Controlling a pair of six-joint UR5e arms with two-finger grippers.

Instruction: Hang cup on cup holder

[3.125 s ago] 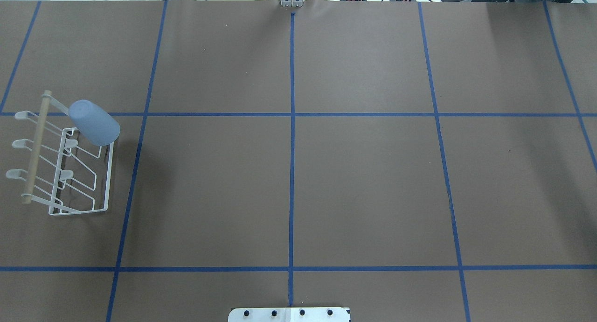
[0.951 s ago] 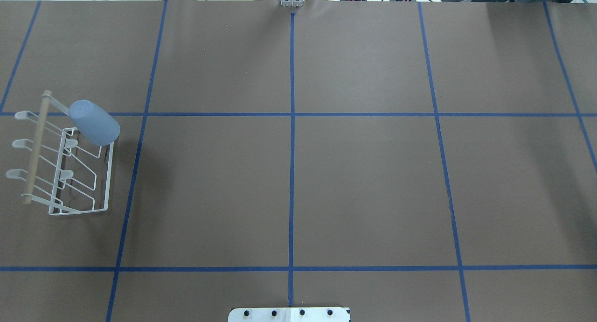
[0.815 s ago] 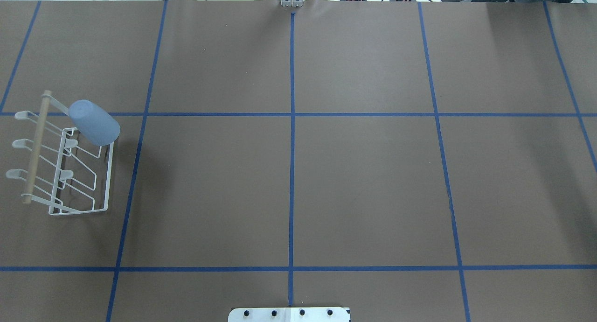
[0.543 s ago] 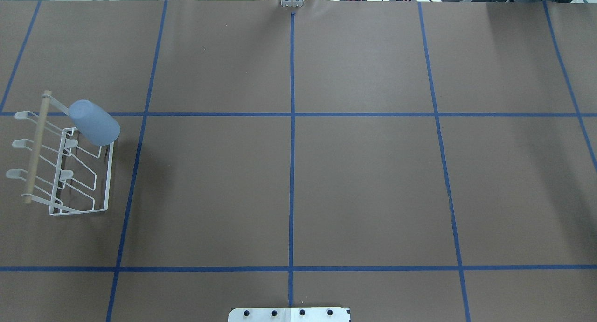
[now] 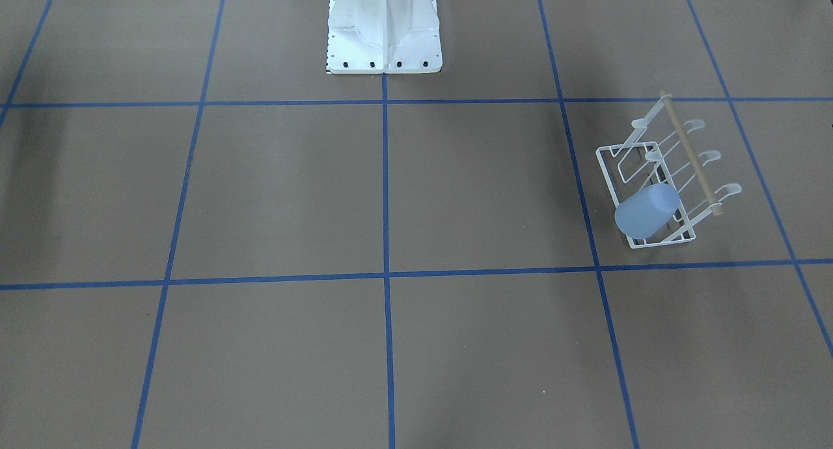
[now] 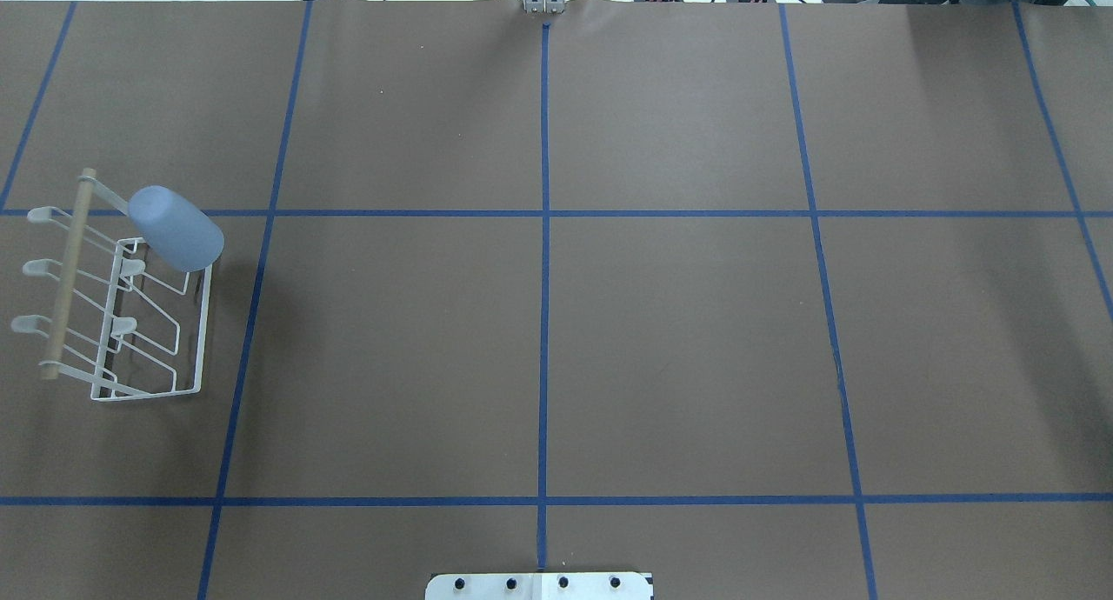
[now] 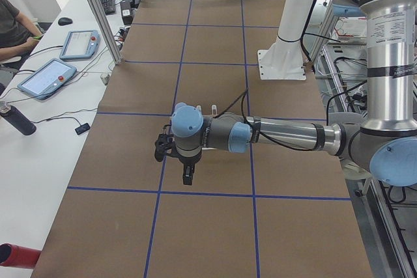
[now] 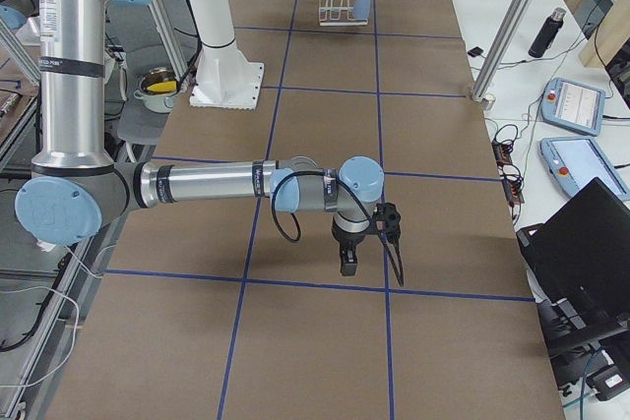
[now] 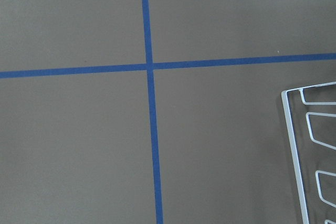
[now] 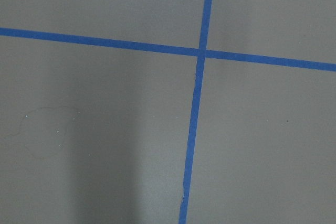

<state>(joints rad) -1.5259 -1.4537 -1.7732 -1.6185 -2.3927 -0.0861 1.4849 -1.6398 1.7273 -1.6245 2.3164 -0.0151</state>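
Below left gripper point(image 7: 187, 175), off to side: cup point(image 6: 176, 231) inverted, tilted over end prong of holder point(image 6: 67, 276), nothing gripping it. Right gripper point(image 8: 346, 261) well apart. Gripper openings: cannot tell. Risk: shallow seating; nudge to holder could slide cup off.

Soft, even light falls from above, and the matte brown bench point(image 6: 678, 339) looks uniformly lit. Faint shadows with blurred edges lie just right of the cup holder point(image 6: 206, 330) in the overhead view and form a dim vertical band at the lower left of the right wrist view. Focus is sharp throughout.
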